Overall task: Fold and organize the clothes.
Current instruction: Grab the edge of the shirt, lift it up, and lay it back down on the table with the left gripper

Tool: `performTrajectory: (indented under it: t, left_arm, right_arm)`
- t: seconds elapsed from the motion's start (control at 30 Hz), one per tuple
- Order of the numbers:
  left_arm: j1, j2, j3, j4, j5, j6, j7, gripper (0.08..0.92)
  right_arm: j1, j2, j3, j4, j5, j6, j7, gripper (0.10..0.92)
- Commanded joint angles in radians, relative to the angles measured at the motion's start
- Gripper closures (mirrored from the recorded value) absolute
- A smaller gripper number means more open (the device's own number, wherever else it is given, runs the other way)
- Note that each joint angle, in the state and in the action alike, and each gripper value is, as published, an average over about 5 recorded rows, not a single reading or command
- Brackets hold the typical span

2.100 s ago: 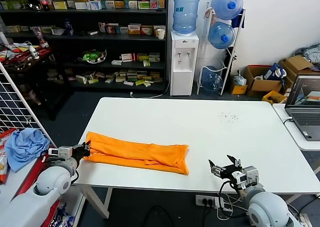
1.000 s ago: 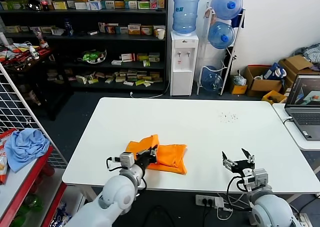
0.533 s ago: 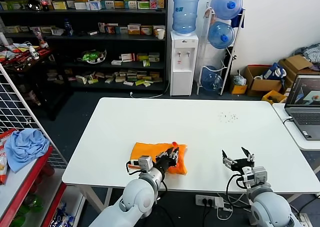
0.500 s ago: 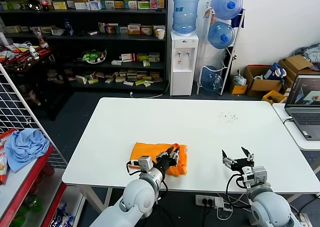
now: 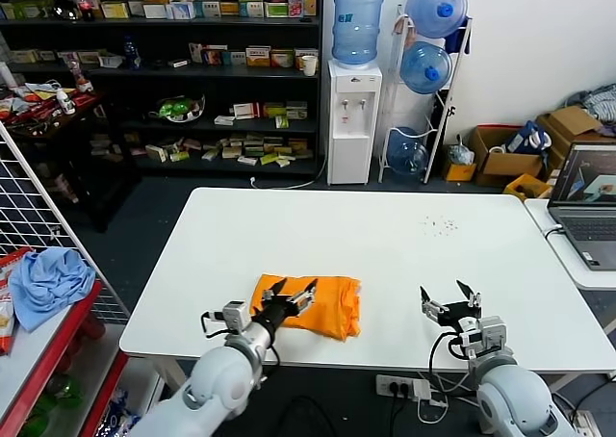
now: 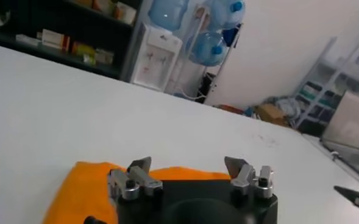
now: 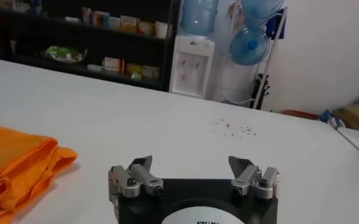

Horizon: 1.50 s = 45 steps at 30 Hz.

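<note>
1. Since half a second ago my left gripper (image 5: pixel 292 295) has pulled back off the T-shirt (image 5: pixel 318 302) toward the robot's left; it now hovers at the shirt's left end with its fingers spread wide, holding nothing.
2. I see the shirt folded into a compact orange bundle on the white table (image 5: pixel 385 240), lying near the front edge – the strip of bare table between the shirt and that edge is narrow.
3. Behind the shirt I have a broad stretch of bare tabletop running to the far edge, and more on both sides.
4. My right gripper (image 5: pixel 449 299) sits near the front edge, well apart from the shirt on its right side, fingers also spread wide and holding nothing.
5. Through the left wrist view I see the fingers (image 6: pixel 138 175) above the orange cloth (image 6: pixel 81 189), with bare table beyond.
6. Through the right wrist view I get the folded layers of the shirt's edge (image 7: pixel 17 161) – detail the head view does not give me – plus a scatter of small dark specks (image 7: pixel 234 126) on the table.
7. Around the table: a laptop (image 5: pixel 587 206) on the neighbouring table to the right, a blue cloth (image 5: pixel 48 278) beside a wire rack on the left, a water dispenser (image 5: pixel 353 119) and shelves behind.
</note>
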Motion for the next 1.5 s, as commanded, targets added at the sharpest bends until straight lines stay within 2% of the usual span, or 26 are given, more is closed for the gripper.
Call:
performTrajectory:
  t: [0.03, 0.33, 0.53, 0.7, 0.8, 1.27, 1.37, 1.5]
  left_arm:
    - [-0.023, 0.189, -0.1, 0.121, -0.063, 0.106, 0.116, 0.179]
    - [-0.059, 0.129, -0.101, 0.222, -0.087, 0.152, 0.272, 0.177]
    - [-0.097, 0.086, -0.076, 0.29, -0.05, 0.154, 0.305, 0.177]
    - [-0.099, 0.072, -0.062, 0.293, -0.032, 0.163, 0.321, 0.185]
    - [-0.098, 0.069, -0.06, 0.288, -0.03, 0.165, 0.321, 0.242]
    - [-0.056, 0.088, -0.067, 0.188, -0.042, 0.15, 0.295, 0.648]
    - [-0.042, 0.116, -0.077, 0.151, -0.036, 0.142, 0.265, 0.734]
    - [-0.021, 0.2, -0.112, 0.127, -0.019, 0.141, 0.221, 0.817]
  right_arm:
    - [0.012, 0.001, -0.018, -0.015, -0.003, 0.002, -0.009, 0.203]
    - [0.0, -0.007, -0.005, -0.013, 0.002, 0.0, -0.01, 0.203]
    - [-0.019, -0.008, 0.014, -0.011, 0.009, 0.004, -0.011, 0.203]
    - [-0.024, -0.013, 0.025, -0.007, 0.019, 0.004, -0.01, 0.203]
    - [-0.019, -0.016, 0.026, -0.005, 0.026, 0.002, -0.007, 0.203]
    - [-0.001, -0.01, 0.012, 0.003, 0.034, -0.001, 0.002, 0.203]
    - [0.006, -0.006, 0.005, 0.002, 0.034, 0.002, 0.007, 0.203]
    - [0.017, -0.001, -0.009, 0.0, 0.034, 0.005, 0.015, 0.203]
